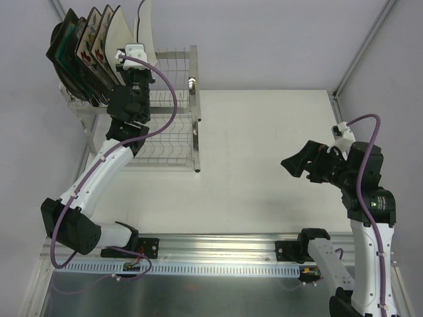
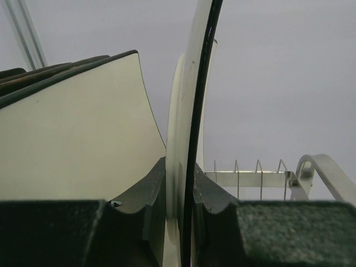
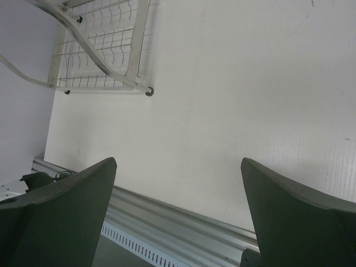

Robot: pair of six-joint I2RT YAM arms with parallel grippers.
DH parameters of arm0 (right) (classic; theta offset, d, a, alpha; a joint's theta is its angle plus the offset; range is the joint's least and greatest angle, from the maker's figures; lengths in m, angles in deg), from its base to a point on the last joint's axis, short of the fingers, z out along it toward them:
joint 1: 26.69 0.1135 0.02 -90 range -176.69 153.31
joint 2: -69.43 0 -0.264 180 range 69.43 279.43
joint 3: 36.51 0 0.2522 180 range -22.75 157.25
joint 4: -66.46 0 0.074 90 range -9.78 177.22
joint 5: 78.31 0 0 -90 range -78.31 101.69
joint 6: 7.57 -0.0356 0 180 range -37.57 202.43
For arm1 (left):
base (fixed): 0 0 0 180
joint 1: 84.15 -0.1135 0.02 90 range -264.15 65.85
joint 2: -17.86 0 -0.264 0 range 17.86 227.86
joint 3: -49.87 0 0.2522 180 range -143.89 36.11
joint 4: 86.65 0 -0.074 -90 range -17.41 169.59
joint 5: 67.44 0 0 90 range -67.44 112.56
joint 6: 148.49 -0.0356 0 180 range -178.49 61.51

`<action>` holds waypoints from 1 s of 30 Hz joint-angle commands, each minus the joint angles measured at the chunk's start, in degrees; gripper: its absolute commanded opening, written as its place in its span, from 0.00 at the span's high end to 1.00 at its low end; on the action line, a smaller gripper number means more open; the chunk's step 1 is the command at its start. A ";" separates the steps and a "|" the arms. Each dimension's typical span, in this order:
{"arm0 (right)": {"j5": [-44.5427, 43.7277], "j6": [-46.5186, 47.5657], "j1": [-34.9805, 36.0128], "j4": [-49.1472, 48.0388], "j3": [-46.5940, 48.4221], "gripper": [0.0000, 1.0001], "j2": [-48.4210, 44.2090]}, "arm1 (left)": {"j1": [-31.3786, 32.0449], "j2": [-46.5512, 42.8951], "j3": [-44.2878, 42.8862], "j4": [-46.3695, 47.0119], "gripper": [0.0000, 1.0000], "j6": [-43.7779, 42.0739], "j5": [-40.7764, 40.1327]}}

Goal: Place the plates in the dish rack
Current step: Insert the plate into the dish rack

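My left gripper (image 1: 140, 58) is shut on the lower edge of the square cream plate with a dark rim (image 1: 146, 26), held upright on edge over the top tier of the dish rack (image 1: 173, 99). In the left wrist view both pads press the held plate (image 2: 189, 111), and the gripper (image 2: 186, 183) stands just right of the white square plate (image 2: 83, 133). Several square plates (image 1: 86, 46) stand upright in the rack's left end. My right gripper (image 1: 295, 163) hangs open over the table at the right, and nothing lies between the jaws of that gripper (image 3: 178, 167).
Upright prongs of the rack (image 2: 250, 178) stand free to the right of the held plate. The rack's lower tier (image 3: 105, 44) shows far off in the right wrist view. An aluminium rail (image 1: 218, 247) runs along the near table edge.
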 commanded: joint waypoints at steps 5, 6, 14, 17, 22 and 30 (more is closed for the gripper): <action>0.02 1.06 0.78 0.56 0.41 0.00 -0.98 | -0.75 -5.83 -1.37 9.72 1.00 3.02 1.37; -0.07 1.07 0.78 0.57 0.41 0.00 -0.98 | -0.75 -5.92 -1.02 9.46 1.00 3.28 1.37; -0.34 1.15 0.78 0.65 -0.12 0.00 -1.60 | -0.75 -7.41 0.21 4.28 1.00 5.31 1.36; -0.42 1.15 0.78 0.74 -0.30 0.00 -1.95 | -0.75 -7.76 0.65 1.73 1.00 6.27 1.80; -0.34 1.24 0.78 0.74 -0.65 0.01 -2.04 | -0.84 -8.11 2.05 -0.12 1.00 7.51 2.25; -0.34 1.24 0.96 0.83 -0.65 0.00 -2.30 | -0.75 -7.76 4.34 -0.04 1.00 7.33 3.12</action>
